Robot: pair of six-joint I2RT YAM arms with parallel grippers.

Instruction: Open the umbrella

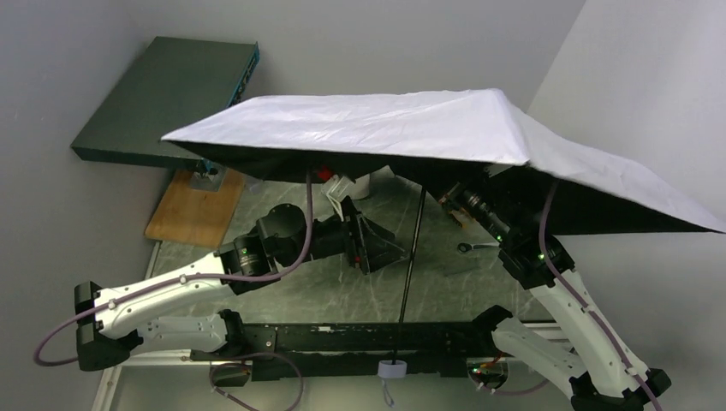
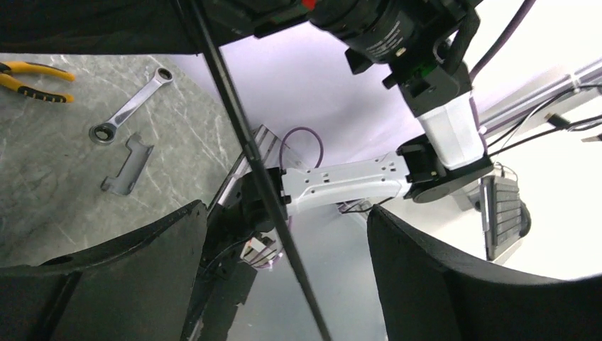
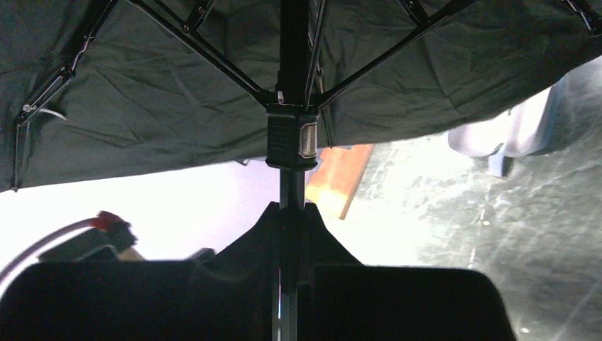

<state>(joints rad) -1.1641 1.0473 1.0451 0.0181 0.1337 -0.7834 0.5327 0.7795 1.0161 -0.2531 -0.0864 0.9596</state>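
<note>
Grey-green marbled counter [image 1: 342, 291] lies beneath the umbrella [image 1: 385, 124], whose pale canopy is spread wide above both arms. Its black shaft [image 1: 411, 257] slants down to the small handle [image 1: 391, 369] by the arm bases. Just below the runner, the right claw [image 3: 289, 213] is pinched tight on the shaft. Beside the shaft, the left claw [image 2: 284, 213] gapes wide, gripping nothing.

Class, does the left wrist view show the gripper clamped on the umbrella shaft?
No, the left gripper is open; the umbrella shaft passes between its fingers.
</note>
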